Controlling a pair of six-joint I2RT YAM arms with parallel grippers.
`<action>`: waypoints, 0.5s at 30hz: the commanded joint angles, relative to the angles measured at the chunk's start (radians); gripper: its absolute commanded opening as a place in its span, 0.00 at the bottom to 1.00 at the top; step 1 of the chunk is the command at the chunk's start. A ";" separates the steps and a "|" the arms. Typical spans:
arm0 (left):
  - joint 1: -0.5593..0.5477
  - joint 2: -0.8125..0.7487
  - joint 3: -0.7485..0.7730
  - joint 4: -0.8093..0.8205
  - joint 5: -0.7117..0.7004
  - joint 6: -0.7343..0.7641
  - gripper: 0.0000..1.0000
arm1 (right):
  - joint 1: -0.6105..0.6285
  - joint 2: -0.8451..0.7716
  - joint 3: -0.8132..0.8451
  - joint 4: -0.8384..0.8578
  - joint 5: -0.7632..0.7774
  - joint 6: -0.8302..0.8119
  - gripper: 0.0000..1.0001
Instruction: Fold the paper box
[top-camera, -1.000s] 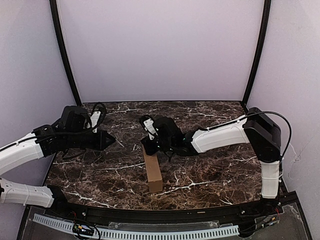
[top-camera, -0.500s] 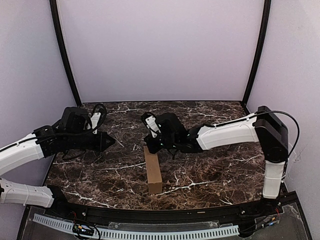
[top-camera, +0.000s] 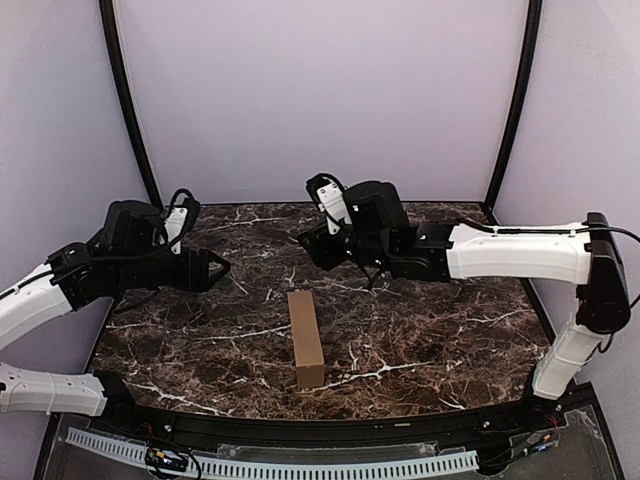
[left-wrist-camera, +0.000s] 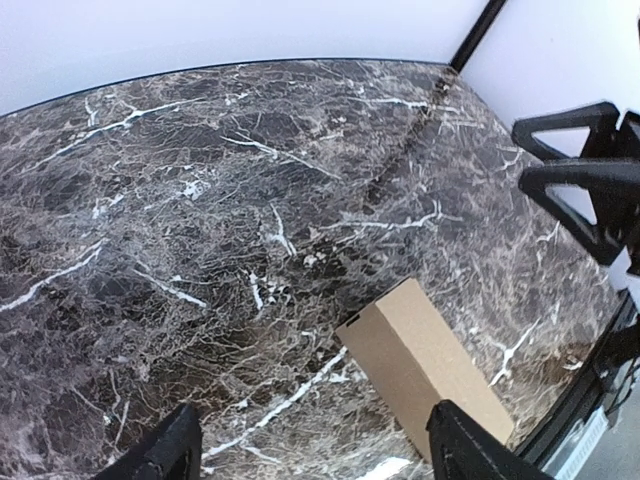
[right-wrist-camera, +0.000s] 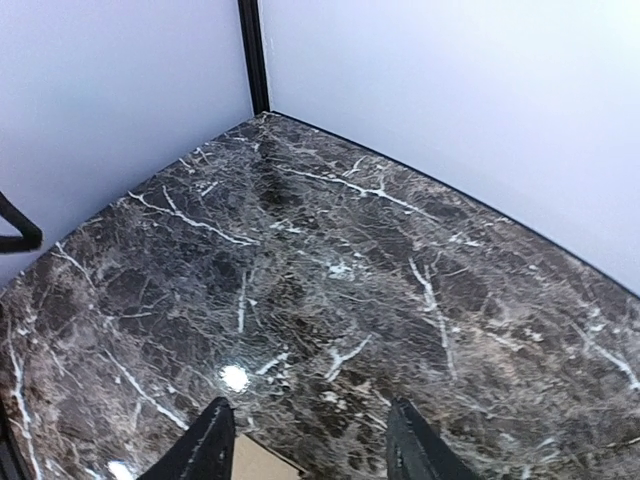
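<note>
The paper box is seen as a long narrow carton, lying flat on one long face on the counter, near the middle and toward the near edge, with its long axis running near to far. It is touched by nothing. All visible faces are squared up and no loose flap is seen sticking out (the end tucks are too small to check properly), so the folding is judged done or very nearly done.

The left gripper is held to the left of the box, well apart from it and raised off the counter. Its jaws are apart and empty, as is shown in the left wrist view, where only bare marble and the carton lie between the finger tips. It is pointed right, toward the box, which is probably why the carton sits framed in that view.

The right gripper is held beyond the far end of the box and above it, also clear of the cardboard. Its jaws are apart with nothing between them, and only a sliver of the box is caught at the bottom edge of the right wrist view.

Both grippers being empty and clear fits a carton that stands by itself. On that broad face it is judged stable and unlikely to tip or spring open.
</note>
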 joint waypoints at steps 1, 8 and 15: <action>0.000 -0.034 0.058 -0.080 -0.067 0.037 0.86 | -0.012 -0.078 -0.057 -0.110 0.089 0.005 0.57; 0.000 -0.058 0.122 -0.122 -0.130 0.071 0.99 | -0.019 -0.221 -0.163 -0.203 0.187 0.033 0.99; 0.000 -0.078 0.168 -0.127 -0.198 0.139 0.99 | -0.020 -0.391 -0.270 -0.288 0.330 0.109 0.99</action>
